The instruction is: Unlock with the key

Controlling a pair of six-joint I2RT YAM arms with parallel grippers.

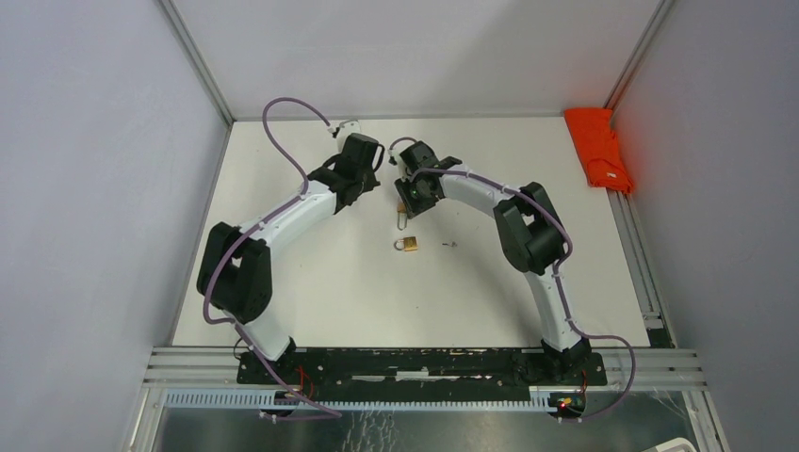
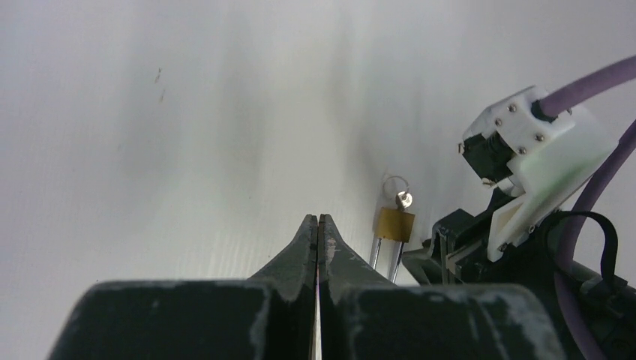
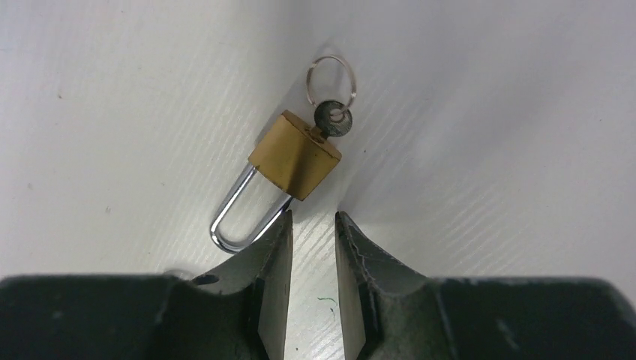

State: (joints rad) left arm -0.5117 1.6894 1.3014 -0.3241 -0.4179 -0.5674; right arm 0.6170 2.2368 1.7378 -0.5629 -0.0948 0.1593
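Left arm (image 1: 273, 221), right arm (image 1: 528, 226): white link shells, bulky black joint housings.
Purple cable (image 1: 273, 122): one looped along each arm.
Base plate (image 1: 415, 363): black, with thin red wiring.
Indicator lights (image 1: 565, 405): red and green, at the right base.
Left claw (image 2: 318, 232), right claw (image 3: 311, 225): matte black tapered fingers, edges scuffed grey.
Wrist bracket (image 2: 536, 146): white, silver screws, purple cable entering.

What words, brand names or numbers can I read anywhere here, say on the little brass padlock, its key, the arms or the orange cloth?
No readable text in any view.
On the small brass padlock: visible faces plain, no stamp shows.
On the dark metal key in it: too small to tell.
On the folded orange cloth: a pale patch, too small to read.
On the white table: a tiny green scribble, not a legible letter.
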